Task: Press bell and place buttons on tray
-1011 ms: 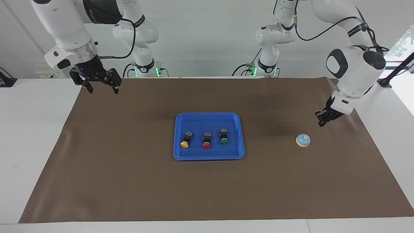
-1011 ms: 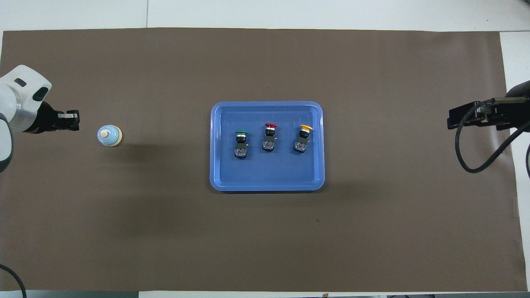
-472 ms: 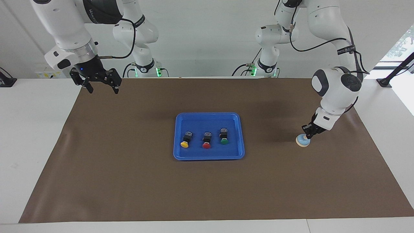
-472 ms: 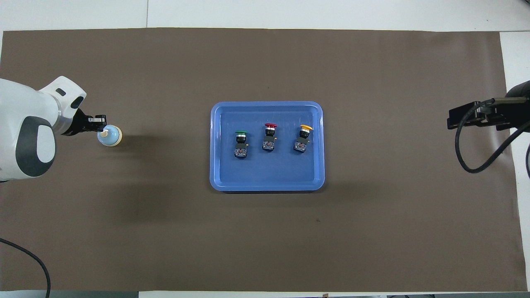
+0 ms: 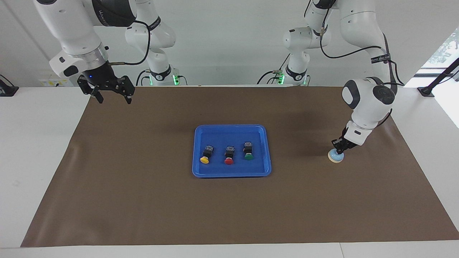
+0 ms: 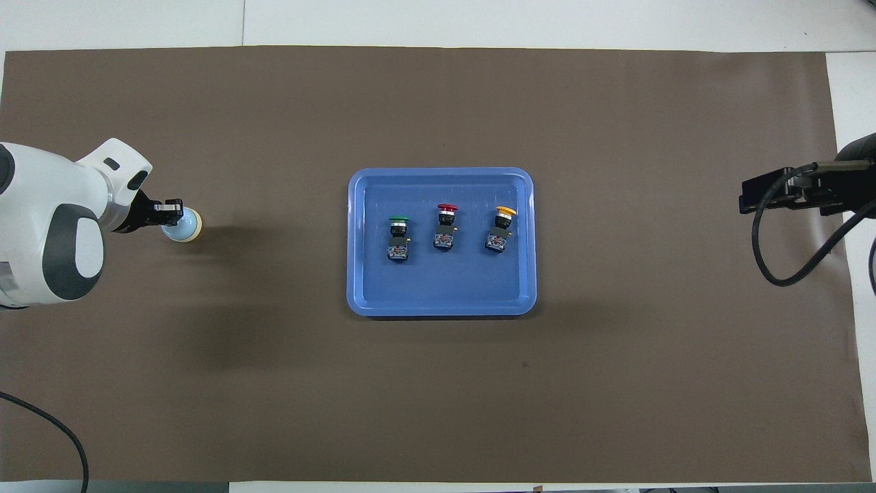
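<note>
The light-blue bell (image 5: 336,157) sits on the mat toward the left arm's end of the table. My left gripper (image 5: 339,147) is shut, with its tips down on the bell's top, and hides the knob. In the overhead view the left gripper (image 6: 174,212) covers part of the bell (image 6: 189,230). The blue tray (image 5: 231,129) lies mid-table and holds the yellow button (image 5: 205,157), red button (image 5: 228,157) and green button (image 5: 248,153) in a row. My right gripper (image 5: 112,96) waits open and empty, raised over the mat's side edge.
A brown mat (image 5: 143,200) covers most of the white table (image 5: 36,143). In the overhead view the tray (image 6: 441,307) sits at the mat's middle, and the right gripper (image 6: 773,193) with its looping black cable shows at the mat's edge.
My left gripper has swung in and come down from beside the bell onto its top. The right arm, tray and buttons have not moved.
</note>
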`<control>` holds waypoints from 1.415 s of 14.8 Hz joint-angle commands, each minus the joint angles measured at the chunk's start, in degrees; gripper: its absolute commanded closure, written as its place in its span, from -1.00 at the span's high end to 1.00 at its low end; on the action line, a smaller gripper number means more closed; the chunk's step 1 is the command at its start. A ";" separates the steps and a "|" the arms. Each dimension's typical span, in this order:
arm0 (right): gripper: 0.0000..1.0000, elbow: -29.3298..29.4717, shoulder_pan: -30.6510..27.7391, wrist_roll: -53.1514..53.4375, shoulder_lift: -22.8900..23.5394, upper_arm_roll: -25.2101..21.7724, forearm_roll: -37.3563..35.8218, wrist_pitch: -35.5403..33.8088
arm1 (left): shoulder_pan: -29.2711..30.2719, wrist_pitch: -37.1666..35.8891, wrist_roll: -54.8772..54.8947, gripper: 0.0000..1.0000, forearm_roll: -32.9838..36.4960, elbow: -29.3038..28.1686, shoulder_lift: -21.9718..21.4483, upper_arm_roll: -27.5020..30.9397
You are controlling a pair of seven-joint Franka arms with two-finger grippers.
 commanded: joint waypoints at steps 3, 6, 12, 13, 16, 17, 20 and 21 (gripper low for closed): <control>1.00 -0.23 -0.58 -0.76 -0.23 0.46 0.72 -0.65 | -0.99 -14.04 -0.46 -1.00 -0.19 9.27 -0.20 0.28; 1.00 -0.15 -0.58 -0.75 -0.23 0.37 0.72 -0.65 | -2.31 -27.69 -0.55 -0.06 -0.19 15.89 -3.18 0.28; 1.00 -0.23 -0.58 -0.75 -0.23 0.37 0.72 -0.65 | -2.40 -40.11 -0.64 1.00 -0.19 15.38 -13.73 0.02; 1.00 -0.23 -0.58 -0.75 -0.23 0.37 0.72 -0.65 | -2.58 -40.47 -1.34 1.00 -0.10 15.38 -14.09 0.10; 1.00 -0.15 -0.58 -0.75 -0.23 0.37 0.72 -0.65 | -3.37 -42.32 -1.43 1.00 0.16 14.51 -14.70 -0.07; 1.00 -0.23 -0.58 -0.75 -0.23 0.37 0.72 -0.65 | -3.11 -41.88 -1.17 1.00 0.16 14.24 -15.06 -0.16; 1.00 -0.15 -0.58 -0.75 -0.23 0.37 0.72 -0.65 | -2.84 -42.58 -0.73 1.00 0.42 14.85 -14.54 -0.25; 1.00 -0.23 -0.58 -0.75 -0.23 0.37 0.72 -0.65 | -3.10 -42.58 -0.73 1.00 0.51 15.37 -13.75 -0.16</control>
